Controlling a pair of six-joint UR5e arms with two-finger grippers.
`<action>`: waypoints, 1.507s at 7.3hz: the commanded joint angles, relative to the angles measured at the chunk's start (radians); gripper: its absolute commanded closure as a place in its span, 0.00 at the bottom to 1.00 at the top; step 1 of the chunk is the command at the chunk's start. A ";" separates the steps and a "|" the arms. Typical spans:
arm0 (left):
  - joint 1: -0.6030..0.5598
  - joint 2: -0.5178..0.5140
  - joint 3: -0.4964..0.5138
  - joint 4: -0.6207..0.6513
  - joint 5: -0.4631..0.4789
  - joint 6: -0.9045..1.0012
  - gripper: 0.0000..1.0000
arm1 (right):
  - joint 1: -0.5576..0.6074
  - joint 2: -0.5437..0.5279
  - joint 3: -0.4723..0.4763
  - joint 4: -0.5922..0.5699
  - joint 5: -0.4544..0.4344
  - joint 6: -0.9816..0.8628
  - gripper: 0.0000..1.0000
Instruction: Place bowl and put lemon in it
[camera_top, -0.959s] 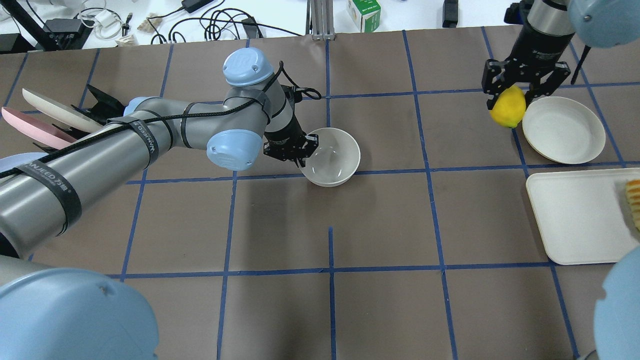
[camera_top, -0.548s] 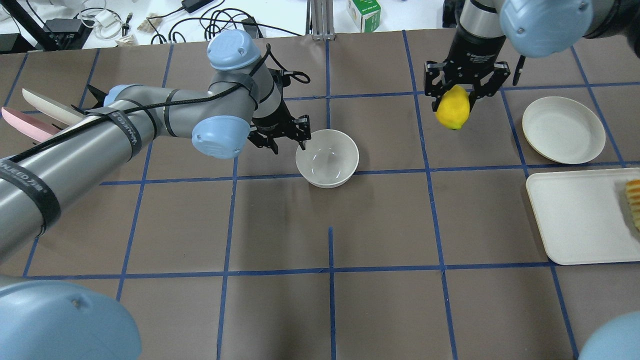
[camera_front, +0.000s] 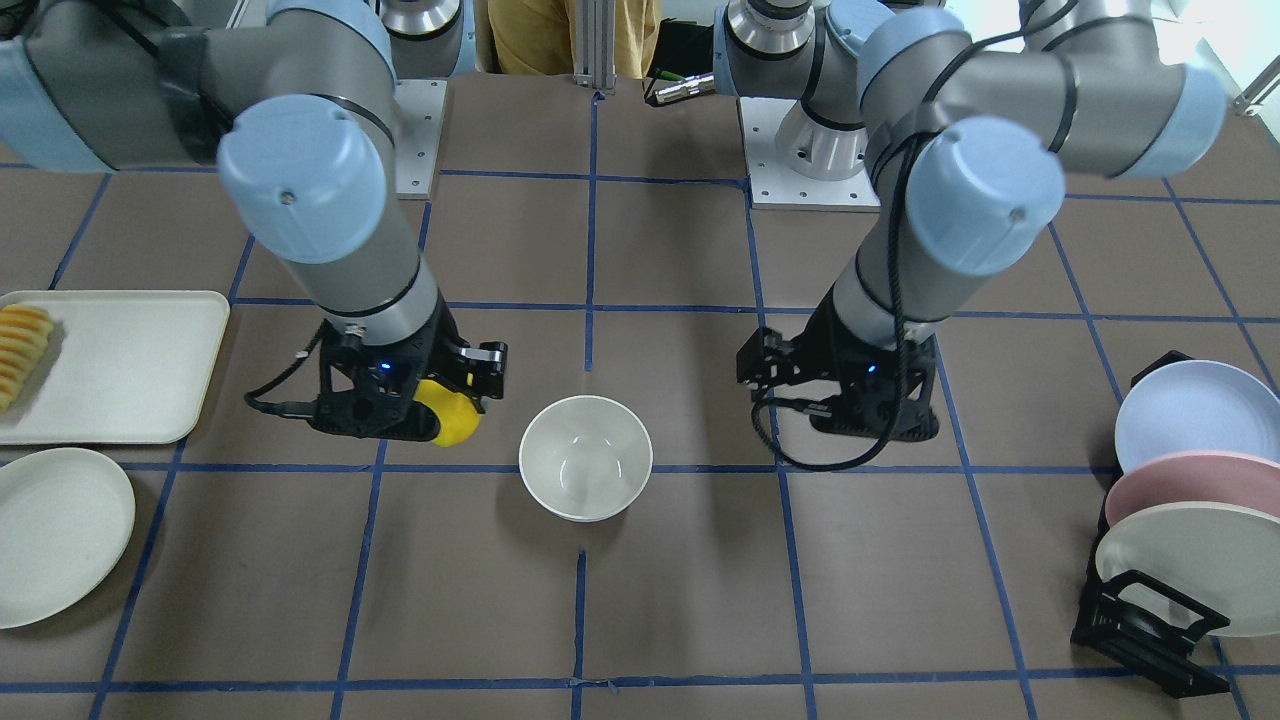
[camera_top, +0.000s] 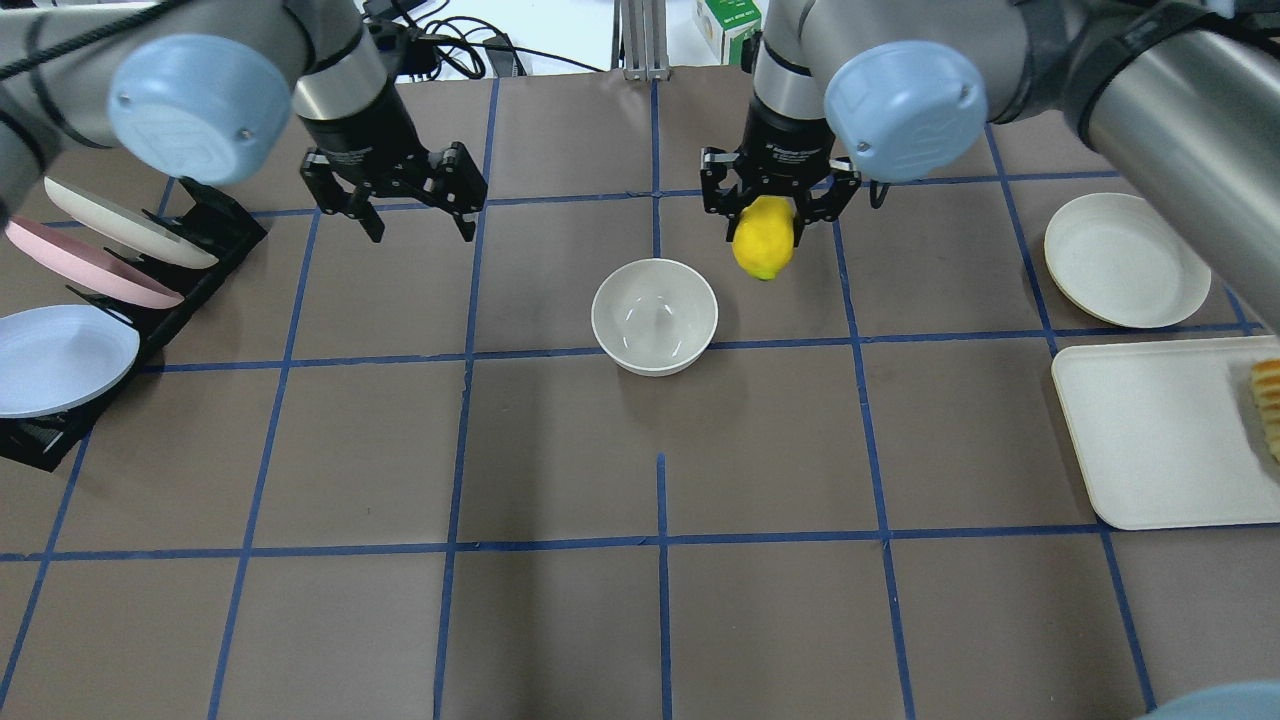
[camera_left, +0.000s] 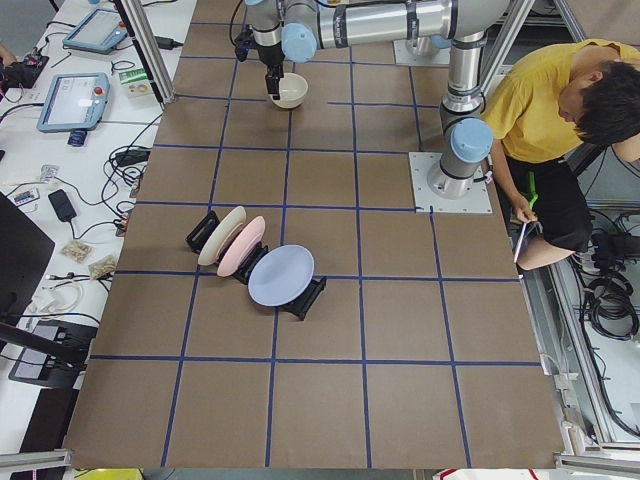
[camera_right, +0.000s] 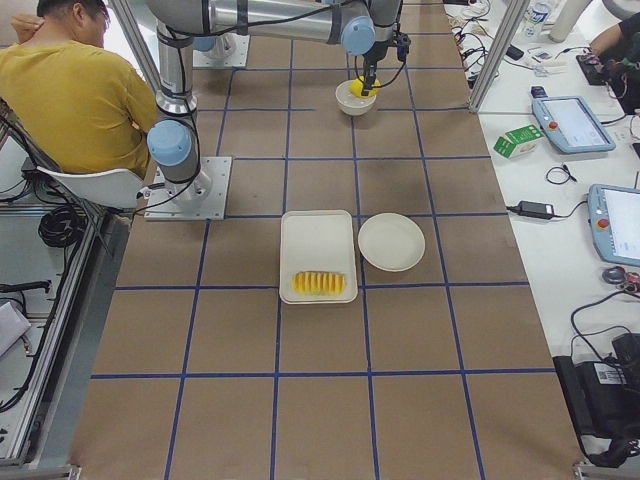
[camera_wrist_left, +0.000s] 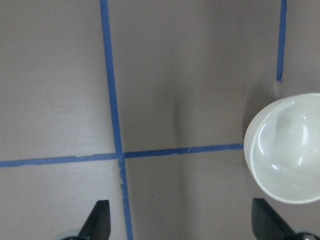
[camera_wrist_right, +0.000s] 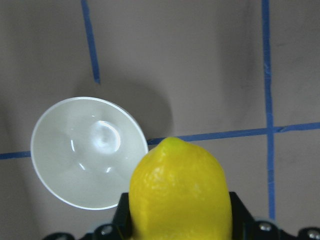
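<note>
The off-white bowl (camera_top: 654, 316) stands upright and empty on the brown table, near its middle; it also shows in the front view (camera_front: 586, 470) and in both wrist views (camera_wrist_left: 287, 147) (camera_wrist_right: 90, 150). My right gripper (camera_top: 765, 235) is shut on the yellow lemon (camera_top: 764, 250) and holds it in the air just to the right of the bowl and slightly behind it. In the right wrist view the lemon (camera_wrist_right: 180, 192) fills the lower middle. My left gripper (camera_top: 420, 225) is open and empty, well to the left of the bowl and behind it; its fingertips (camera_wrist_left: 97, 220) stand wide apart.
A black rack (camera_top: 200, 250) with pastel plates stands at the left edge. A flat cream plate (camera_top: 1127, 258) and a white tray (camera_top: 1160, 430) holding sliced ridged food (camera_top: 1268, 400) are at the right. A person in yellow (camera_left: 560, 110) sits behind the robot.
My left gripper has let go of the bowl and drawn back to the left, away from it. My right gripper has carried the lemon leftward to just beside the bowl.
</note>
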 joint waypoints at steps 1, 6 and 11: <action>0.016 0.118 0.007 -0.098 0.016 0.086 0.00 | 0.087 0.091 0.004 -0.087 0.034 0.042 1.00; -0.004 0.148 0.019 -0.154 0.011 0.016 0.00 | 0.118 0.203 0.031 -0.209 0.079 0.065 1.00; 0.006 0.162 0.022 -0.151 0.027 0.020 0.00 | 0.123 0.244 0.070 -0.251 0.079 0.076 0.38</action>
